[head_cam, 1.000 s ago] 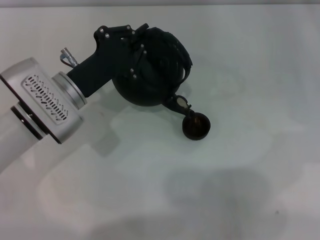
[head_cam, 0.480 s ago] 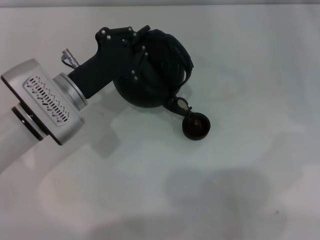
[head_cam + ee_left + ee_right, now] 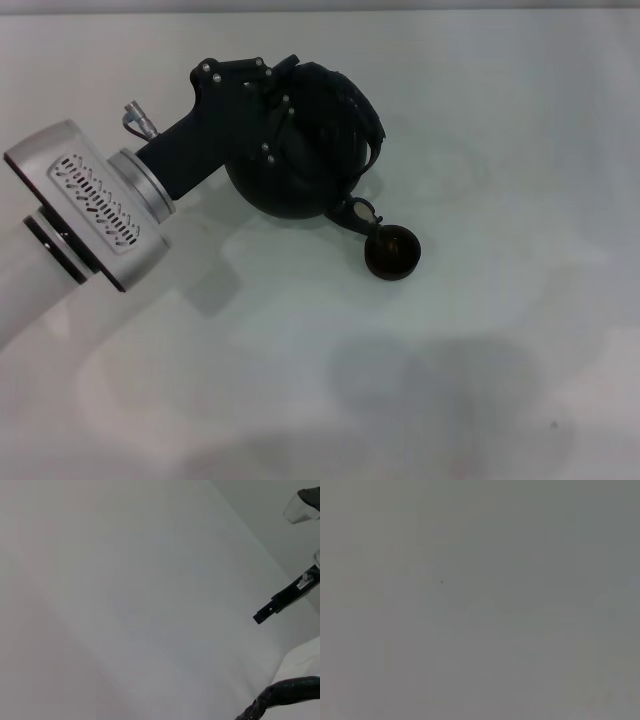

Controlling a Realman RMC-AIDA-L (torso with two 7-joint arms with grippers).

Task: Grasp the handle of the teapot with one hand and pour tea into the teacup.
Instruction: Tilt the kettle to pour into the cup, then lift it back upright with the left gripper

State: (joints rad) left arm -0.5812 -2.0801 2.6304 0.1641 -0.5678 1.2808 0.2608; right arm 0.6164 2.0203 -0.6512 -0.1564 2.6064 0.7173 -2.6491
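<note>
A plain white table [image 3: 480, 120] fills the head view from edge to edge, with soft grey shadows across its lower part.

Just above and left of the frame's centre sits the teapot [image 3: 300, 185], a large matte-black globe. It is tipped, its short spout [image 3: 357, 211] pointing toward the lower right. The spout's tip is right over the teacup [image 3: 391, 252], a small dark bowl standing on the table just below and right of the pot; whether spout and rim touch cannot be made out. No stream of tea can be seen.

The handle [image 3: 350, 105], a thick black arch, lies over the pot's upper right side, black against black, so its outline is hard to follow. The left tool [image 3: 268, 105] is clamped on the handle at the pot's upper left; its black body hides much of that side of the pot, and its fingertips blend into the dark shapes. Behind it the silver wrist and white arm run to the left edge, where they are cut off.

The left wrist view shows only bare table, part of the teapot's black handle and the distant black right tool. The right wrist view is a featureless grey; the right tool appears only at the right edge of the left wrist view.
</note>
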